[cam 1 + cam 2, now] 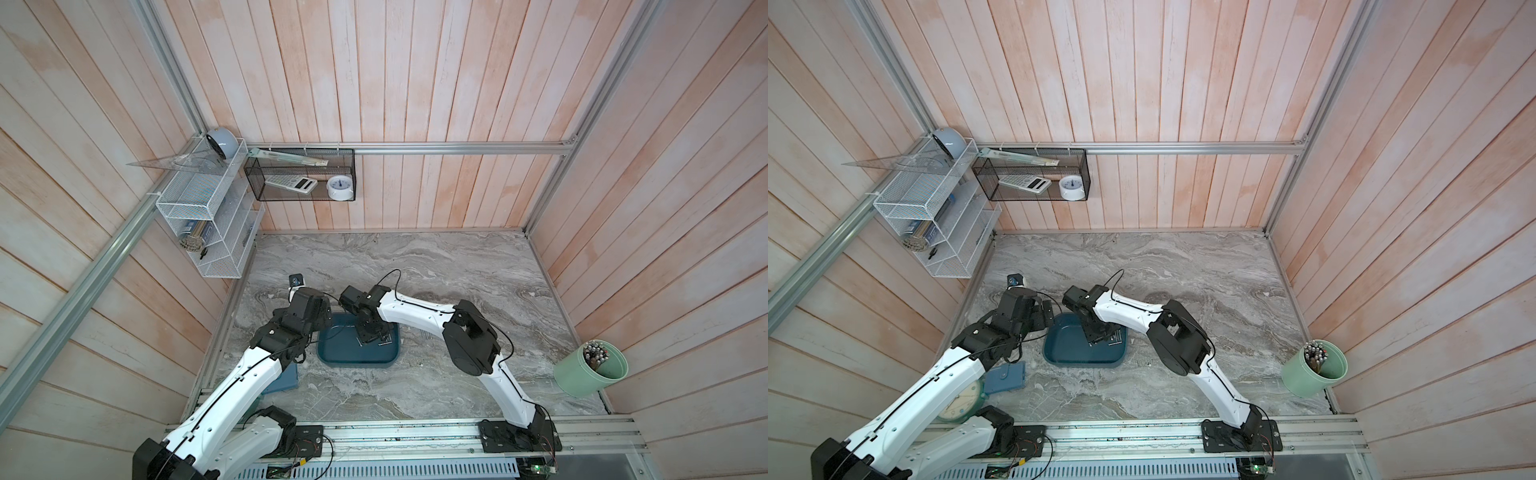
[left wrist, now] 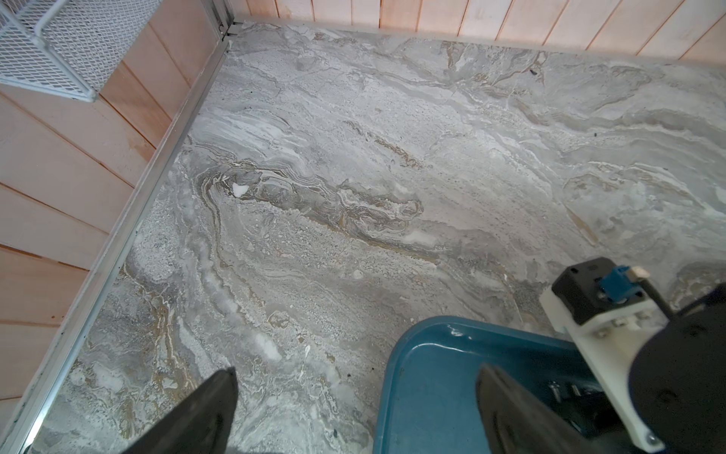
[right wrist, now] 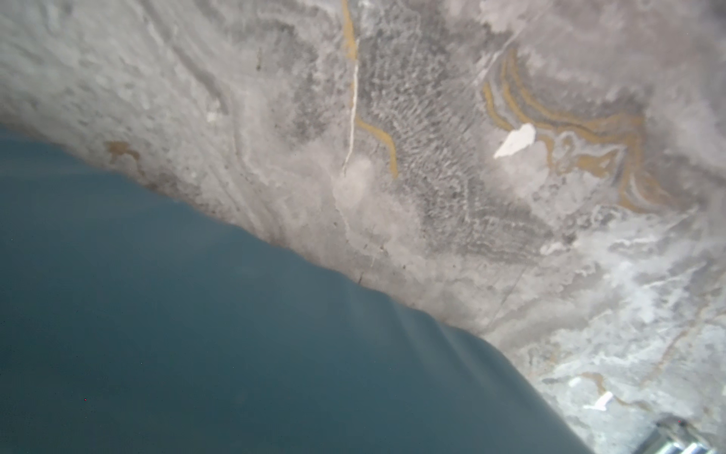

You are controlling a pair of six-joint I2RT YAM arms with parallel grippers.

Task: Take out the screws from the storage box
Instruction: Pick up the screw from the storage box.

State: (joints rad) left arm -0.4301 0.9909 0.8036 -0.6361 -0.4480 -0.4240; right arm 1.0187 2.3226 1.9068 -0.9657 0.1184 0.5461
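The marble table point(image 1: 457, 270) carries the storage box point(image 1: 345, 353) toward the robot's left, with a pale green cup point(image 1: 590, 368) well apart by the right wall. The right arm point(image 1: 415, 309) reaches over the box and hides part of its floor. Down inside the box, the right gripper point(image 1: 368, 338) is clenched, perhaps on a screw, though this is too hidden to tell. The screws point(image 1: 382, 343) lie just beside its tips. The left gripper point(image 2: 355, 373) hangs released over the box's left rim.

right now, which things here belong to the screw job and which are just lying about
Job:
- screws, lying in the box
- box

Lying about:
- green cup of rods
- calculator
- white clock
- black basket
- white rack
- blue pouch
- green clock
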